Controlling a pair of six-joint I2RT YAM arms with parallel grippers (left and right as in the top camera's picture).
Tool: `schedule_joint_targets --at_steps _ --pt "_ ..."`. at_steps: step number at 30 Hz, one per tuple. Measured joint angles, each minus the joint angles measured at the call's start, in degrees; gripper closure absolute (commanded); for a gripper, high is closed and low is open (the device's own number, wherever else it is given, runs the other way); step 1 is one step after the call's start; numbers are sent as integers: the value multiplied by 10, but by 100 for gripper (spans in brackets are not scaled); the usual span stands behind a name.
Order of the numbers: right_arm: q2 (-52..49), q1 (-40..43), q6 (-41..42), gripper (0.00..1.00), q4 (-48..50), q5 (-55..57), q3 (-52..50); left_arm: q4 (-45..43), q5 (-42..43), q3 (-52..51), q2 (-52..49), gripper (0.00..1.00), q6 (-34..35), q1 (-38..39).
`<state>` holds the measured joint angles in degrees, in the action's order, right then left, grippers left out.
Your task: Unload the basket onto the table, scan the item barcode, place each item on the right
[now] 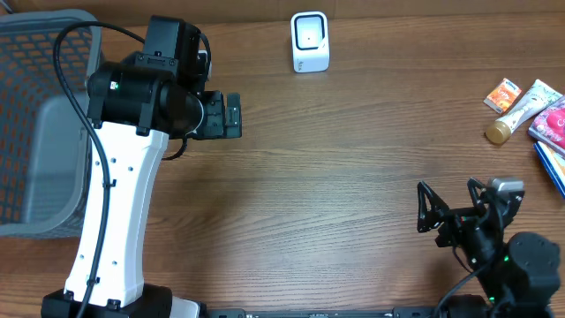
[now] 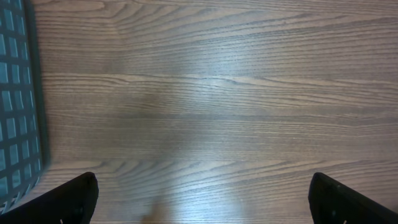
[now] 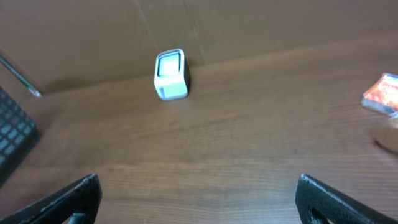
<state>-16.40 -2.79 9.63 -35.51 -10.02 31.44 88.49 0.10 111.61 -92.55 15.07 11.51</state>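
Note:
The white barcode scanner (image 1: 310,41) stands at the table's far edge; the right wrist view shows this scanner (image 3: 171,74) straight ahead in the distance. Several items lie at the far right: an orange packet (image 1: 503,94), a white tube (image 1: 523,110) with a tan cap, a pink packet (image 1: 553,121) and a blue item (image 1: 552,163). My left gripper (image 1: 231,116) hovers open over bare wood left of centre, nothing between its fingers (image 2: 78,199). My right gripper (image 1: 426,210) is open near the front right, empty, well short of the items.
A grey mesh basket (image 1: 40,124) fills the far left, and its wall (image 2: 15,112) edges the left wrist view. The orange packet (image 3: 382,93) shows at the right wrist view's right edge. Wood table (image 1: 353,159) lies between the arms.

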Motion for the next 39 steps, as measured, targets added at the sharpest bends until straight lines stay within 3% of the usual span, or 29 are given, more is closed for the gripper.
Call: schedule_joint_targets --at_steps 9,12,19,24,29,39 --pt "69 0 -7 0 320 -1 -221 0 0 0 0 1 0 0" --pt "93 0 -7 0 381 -2 -269 0 0 0 0 0 0 0" --pt "154 0 -7 0 386 11 -304 0 0 0 0 0 0 0" --pt "156 0 -7 0 377 32 -304 0 0 0 0 0 0 0" --pt "157 0 -7 0 309 47 -304 0 0 0 0 0 0 0" --pt "157 0 -7 0 307 58 -304 0 0 0 0 0 0 0"
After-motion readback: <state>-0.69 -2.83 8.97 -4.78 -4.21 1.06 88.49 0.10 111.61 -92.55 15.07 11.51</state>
